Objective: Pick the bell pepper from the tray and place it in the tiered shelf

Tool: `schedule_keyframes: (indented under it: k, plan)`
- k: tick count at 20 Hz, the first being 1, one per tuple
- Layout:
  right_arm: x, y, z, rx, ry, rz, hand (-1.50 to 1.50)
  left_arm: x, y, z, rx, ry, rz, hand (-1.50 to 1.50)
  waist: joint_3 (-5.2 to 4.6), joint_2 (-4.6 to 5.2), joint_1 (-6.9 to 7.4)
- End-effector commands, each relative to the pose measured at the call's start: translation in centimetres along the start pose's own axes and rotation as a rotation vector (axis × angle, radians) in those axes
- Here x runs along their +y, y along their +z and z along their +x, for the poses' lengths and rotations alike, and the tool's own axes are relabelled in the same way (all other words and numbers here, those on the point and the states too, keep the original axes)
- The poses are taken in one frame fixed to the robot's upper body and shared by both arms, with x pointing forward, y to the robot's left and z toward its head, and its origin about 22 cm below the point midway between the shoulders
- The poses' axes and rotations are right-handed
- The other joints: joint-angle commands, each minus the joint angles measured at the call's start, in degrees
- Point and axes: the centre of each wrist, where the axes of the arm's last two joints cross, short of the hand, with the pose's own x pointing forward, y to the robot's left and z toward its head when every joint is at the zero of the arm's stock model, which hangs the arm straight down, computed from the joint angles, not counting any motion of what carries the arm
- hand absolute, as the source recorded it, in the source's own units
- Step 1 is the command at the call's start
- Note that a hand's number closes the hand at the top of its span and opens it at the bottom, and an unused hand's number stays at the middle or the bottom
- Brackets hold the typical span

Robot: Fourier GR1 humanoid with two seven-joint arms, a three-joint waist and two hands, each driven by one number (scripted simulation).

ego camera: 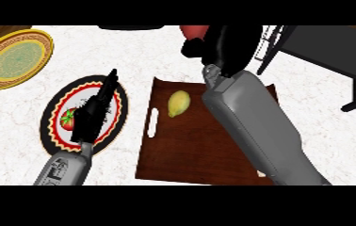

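My right hand [226,46] is raised near the top of the view, beyond the brown tray [188,154], and its fingers curl round a red bell pepper [193,31], most of which is hidden. The black tiered shelf [313,46] stands at the upper right, just right of that hand. My right forearm crosses the tray's right side. A yellow-green lemon [179,103] lies on the tray. My left hand [96,111] rests open over a patterned plate [52,126], fingers pointing up.
A tomato [67,119] is printed on the patterned plate beside my left hand. A yellow-rimmed green plate [21,55] lies at the upper left. A dark object [131,28] shows at the top edge.
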Motion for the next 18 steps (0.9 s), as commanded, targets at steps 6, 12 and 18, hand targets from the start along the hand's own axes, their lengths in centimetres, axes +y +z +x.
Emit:
schedule_keyframes:
  k: [6, 12, 18]
  plan:
    - [-6.2, -3.7, 2.9, 0.194, 0.069, -0.255, 1.50, 0.1, -0.3, -0.5, 0.020, -0.001, 0.013, 0.00, 0.00, 0.12, -0.45]
    - [-8.5, -6.0, 2.5, 0.216, 0.103, -0.314, 1.50, 0.5, -0.6, 0.3, -0.009, -0.008, 0.024, 0.00, 0.04, 0.25, -0.13]
    - [-11.6, -8.7, 2.4, 0.218, 0.147, -0.374, 1.50, -0.8, 0.0, 0.5, -0.026, -0.014, 0.002, 0.00, 0.05, 0.29, 0.13]
